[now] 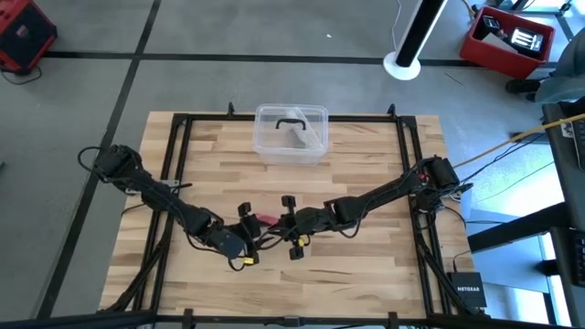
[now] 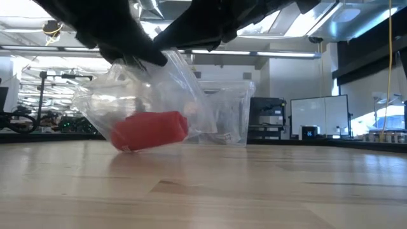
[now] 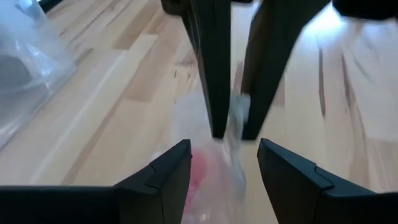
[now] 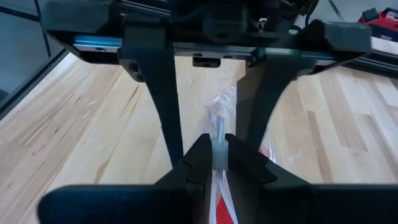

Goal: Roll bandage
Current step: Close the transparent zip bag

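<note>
Bandage: a small red roll [image 2: 150, 130], lying inside a clear plastic bag [image 2: 127, 102]; its underside looks to rest on the worktop [image 1: 366, 265], near the middle of the front half.
Bag: crumpled and see-through, lifted at its upper edge, hanging down around the roll.
Right hand: [image 4: 216, 155] reaches in from the right side toward the middle; its 2 fingers are pinched together on a bunched edge of the bag, with red showing below the pinch in its own wrist view.
Left hand: [image 3: 224, 162] comes in from the left side and meets the right one near the middle; its 2 fingers stand apart on either side of the bag, gripping nothing. In its wrist view the pink-red blur of the roll sits between them, and the right hand's 2 fingers [image 3: 208, 68] close on the bag just ahead.
Box: a clear plastic box [image 1: 291, 135] with a black handle stands at the back middle of the worktop, well apart from both hands.
Worktop: light wood planks with a black frame around the edge.
</note>
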`<action>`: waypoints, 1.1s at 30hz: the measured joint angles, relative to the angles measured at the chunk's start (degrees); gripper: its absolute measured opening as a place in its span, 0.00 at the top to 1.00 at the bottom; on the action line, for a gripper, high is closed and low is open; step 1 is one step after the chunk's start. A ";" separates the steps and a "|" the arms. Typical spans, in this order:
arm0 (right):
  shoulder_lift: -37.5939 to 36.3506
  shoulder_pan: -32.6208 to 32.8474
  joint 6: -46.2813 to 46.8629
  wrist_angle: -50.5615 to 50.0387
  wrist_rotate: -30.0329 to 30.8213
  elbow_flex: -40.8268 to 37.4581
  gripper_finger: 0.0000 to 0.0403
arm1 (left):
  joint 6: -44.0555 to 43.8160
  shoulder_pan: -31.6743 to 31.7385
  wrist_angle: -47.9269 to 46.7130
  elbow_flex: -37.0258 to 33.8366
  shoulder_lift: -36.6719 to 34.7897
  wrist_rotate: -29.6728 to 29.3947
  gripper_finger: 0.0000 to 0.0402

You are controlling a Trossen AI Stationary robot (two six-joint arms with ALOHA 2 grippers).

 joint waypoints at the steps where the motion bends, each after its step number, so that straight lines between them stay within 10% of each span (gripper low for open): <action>1: 0.00 0.00 -0.15 0.04 0.00 0.00 0.89 | 0.25 0.03 0.76 0.00 0.00 -0.02 0.56; 22: 0.00 0.09 2.73 0.26 0.04 0.00 0.88 | 0.98 1.32 3.08 0.00 0.00 1.88 0.98; 33: -6.29 -0.03 2.67 -9.09 -0.49 0.06 0.60 | 0.87 1.47 2.33 0.04 0.00 1.73 1.00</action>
